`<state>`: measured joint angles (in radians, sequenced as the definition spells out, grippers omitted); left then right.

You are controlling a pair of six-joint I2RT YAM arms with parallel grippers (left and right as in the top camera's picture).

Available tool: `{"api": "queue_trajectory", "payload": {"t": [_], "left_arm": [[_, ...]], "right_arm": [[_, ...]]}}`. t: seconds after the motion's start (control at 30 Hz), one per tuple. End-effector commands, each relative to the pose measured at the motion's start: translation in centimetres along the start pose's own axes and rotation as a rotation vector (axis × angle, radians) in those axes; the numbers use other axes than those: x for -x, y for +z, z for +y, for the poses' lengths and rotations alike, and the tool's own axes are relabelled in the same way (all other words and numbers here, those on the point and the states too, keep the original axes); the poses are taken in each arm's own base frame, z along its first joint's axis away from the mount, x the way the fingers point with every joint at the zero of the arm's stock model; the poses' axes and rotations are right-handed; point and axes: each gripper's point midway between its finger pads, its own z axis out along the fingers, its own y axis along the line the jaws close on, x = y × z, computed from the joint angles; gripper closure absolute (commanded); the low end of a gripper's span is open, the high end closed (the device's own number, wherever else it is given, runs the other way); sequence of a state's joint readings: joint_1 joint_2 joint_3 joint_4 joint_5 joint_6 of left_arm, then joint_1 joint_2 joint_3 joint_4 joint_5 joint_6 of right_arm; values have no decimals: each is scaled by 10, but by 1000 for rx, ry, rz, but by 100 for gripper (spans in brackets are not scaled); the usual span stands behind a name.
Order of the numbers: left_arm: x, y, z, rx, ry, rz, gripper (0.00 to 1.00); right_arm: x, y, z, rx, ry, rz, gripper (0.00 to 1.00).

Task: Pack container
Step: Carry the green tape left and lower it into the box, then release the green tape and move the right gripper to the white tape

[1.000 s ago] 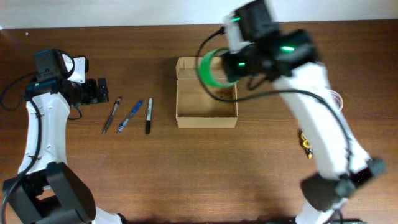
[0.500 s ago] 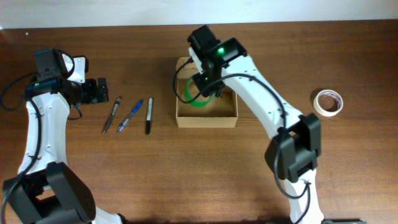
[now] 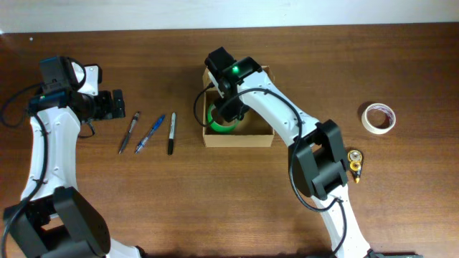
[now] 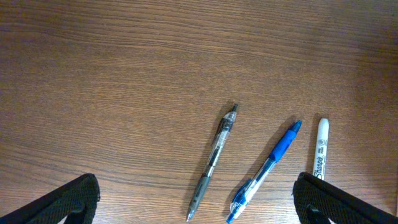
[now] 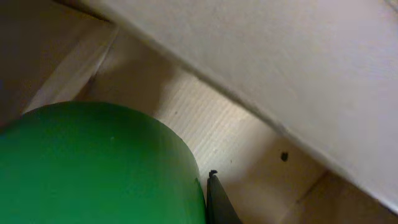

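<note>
The container [image 3: 239, 137] is a tan cardboard box, open, at the table's middle back. My right gripper [image 3: 228, 109] reaches down into its left half, shut on a green tape roll [image 3: 217, 122] that is inside the box. In the right wrist view the green roll [image 5: 93, 168] fills the lower left, one black finger [image 5: 216, 199] lies against it, and the box's inner walls [image 5: 249, 68] are close around. My left gripper [image 3: 115, 104] is open and empty at the left; in the left wrist view its fingers [image 4: 199, 211] are spread wide over the pens.
A grey pen [image 3: 129, 132], a blue pen [image 3: 150, 133] and a black marker [image 3: 171, 133] lie left of the box; they also show in the left wrist view [image 4: 214, 162] [image 4: 267, 171] [image 4: 319, 149]. A tan tape roll [image 3: 378, 117] and a small yellow object [image 3: 353, 163] lie at the right.
My right arm has swung left and lowered the green tape roll from above the box's back edge into the box's left half. The left arm has not moved.
</note>
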<state>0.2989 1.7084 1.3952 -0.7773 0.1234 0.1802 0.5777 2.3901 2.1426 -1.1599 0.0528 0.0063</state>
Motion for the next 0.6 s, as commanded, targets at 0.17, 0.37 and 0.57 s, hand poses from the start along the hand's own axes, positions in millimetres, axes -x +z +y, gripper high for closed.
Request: {"api": "queue_trajectory", "payload": {"t": [0.17, 0.37, 0.57], "left_arm": [[9, -5, 3, 7, 17, -24, 1], [9, -5, 3, 7, 17, -24, 1], [9, -5, 3, 7, 17, -24, 1]], "right_arm": [[3, 10, -3, -12, 0, -3, 85], [4, -19, -4, -12, 1, -22, 77], [25, -125, -14, -32, 15, -203, 66]]}}
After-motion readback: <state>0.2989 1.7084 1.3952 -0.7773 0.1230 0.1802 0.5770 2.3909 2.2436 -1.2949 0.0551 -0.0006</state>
